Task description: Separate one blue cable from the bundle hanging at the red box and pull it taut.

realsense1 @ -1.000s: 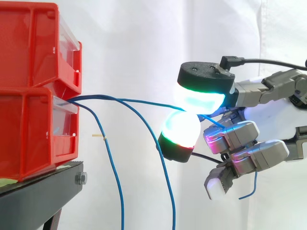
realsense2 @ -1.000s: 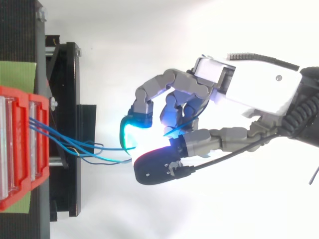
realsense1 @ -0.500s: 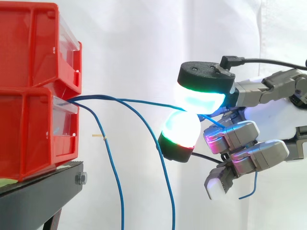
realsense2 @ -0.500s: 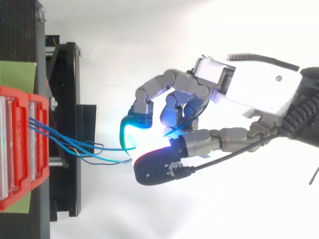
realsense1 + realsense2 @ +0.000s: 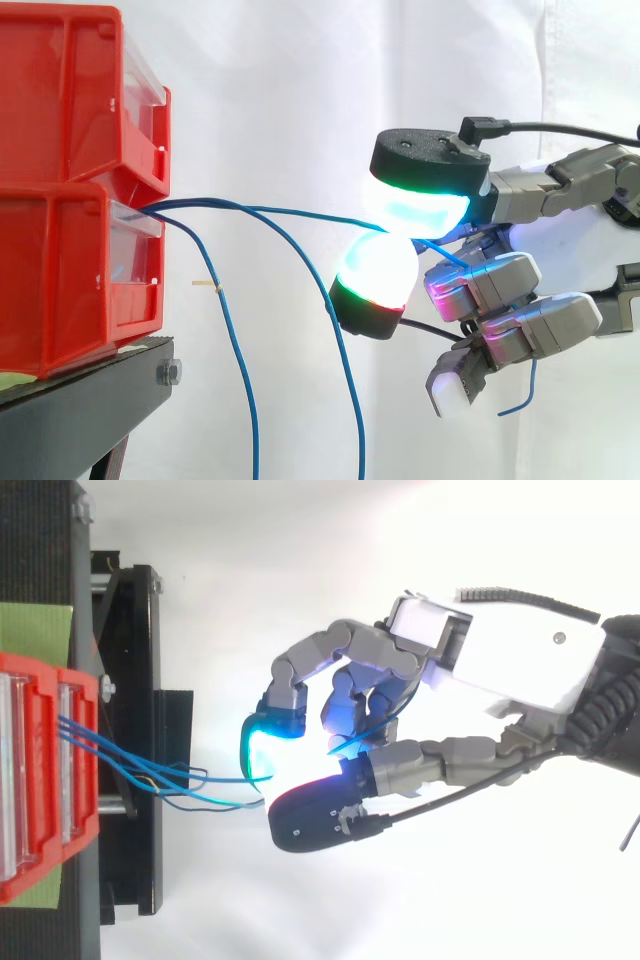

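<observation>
Several blue cables (image 5: 240, 350) come out between the two stacked red bins (image 5: 70, 190) at the left. One blue cable (image 5: 300, 213) runs nearly level to the right, in a gentle arc, into my hand (image 5: 560, 250). Its cyan-glowing pads (image 5: 415, 212) pinch this cable between thumb and finger. The cable's free end (image 5: 520, 395) curls out below the curled fingers. Two other cables hang down from the bins in loose curves. In the top view the hand (image 5: 500, 665) reaches in from the right and the cables (image 5: 170, 780) fan out from the bins (image 5: 45, 770).
The bins stand on a black stand (image 5: 90, 400) with a bolt at its edge. A small yellow tag (image 5: 208, 285) sits on one hanging cable. A white curtain fills the background. Open room lies between bins and hand.
</observation>
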`<action>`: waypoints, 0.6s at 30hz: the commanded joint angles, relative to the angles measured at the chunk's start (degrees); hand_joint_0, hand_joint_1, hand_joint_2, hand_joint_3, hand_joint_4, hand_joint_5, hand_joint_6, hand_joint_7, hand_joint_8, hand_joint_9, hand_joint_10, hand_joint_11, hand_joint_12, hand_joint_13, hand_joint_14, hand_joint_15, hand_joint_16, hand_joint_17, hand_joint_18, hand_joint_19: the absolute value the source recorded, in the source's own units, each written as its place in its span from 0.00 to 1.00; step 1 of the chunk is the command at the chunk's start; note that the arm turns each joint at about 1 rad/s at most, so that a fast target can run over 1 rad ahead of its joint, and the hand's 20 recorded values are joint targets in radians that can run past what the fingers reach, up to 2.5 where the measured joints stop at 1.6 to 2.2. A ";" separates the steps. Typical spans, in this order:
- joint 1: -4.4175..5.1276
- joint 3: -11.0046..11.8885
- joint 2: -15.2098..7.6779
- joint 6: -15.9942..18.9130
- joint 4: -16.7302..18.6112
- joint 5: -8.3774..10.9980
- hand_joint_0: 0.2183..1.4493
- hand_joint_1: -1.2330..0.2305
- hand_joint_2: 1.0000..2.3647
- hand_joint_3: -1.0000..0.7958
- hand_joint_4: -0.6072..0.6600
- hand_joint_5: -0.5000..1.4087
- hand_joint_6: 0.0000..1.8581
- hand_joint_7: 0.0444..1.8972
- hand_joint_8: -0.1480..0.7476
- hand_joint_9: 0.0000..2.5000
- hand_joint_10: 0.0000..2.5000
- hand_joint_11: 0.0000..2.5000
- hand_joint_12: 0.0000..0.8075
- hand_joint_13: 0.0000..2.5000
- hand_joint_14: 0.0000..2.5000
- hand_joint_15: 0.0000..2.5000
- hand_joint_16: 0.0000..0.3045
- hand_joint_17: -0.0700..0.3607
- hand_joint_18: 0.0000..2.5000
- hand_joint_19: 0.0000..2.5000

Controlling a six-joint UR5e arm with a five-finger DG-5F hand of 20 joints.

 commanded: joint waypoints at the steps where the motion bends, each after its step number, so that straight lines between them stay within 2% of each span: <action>1: 0.05 -0.01 0.00 0.00 0.00 0.00 0.39 0.40 0.01 0.35 0.47 0.13 0.52 0.50 0.41 0.33 0.40 0.57 0.33 0.54 0.17 0.52 0.17 0.43 0.27 0.26; 18: -0.04 -0.01 0.09 0.00 0.00 0.00 0.39 0.40 0.01 0.35 0.47 0.13 0.52 0.51 0.41 0.33 0.40 0.57 0.33 0.54 0.17 0.52 0.17 0.43 0.27 0.26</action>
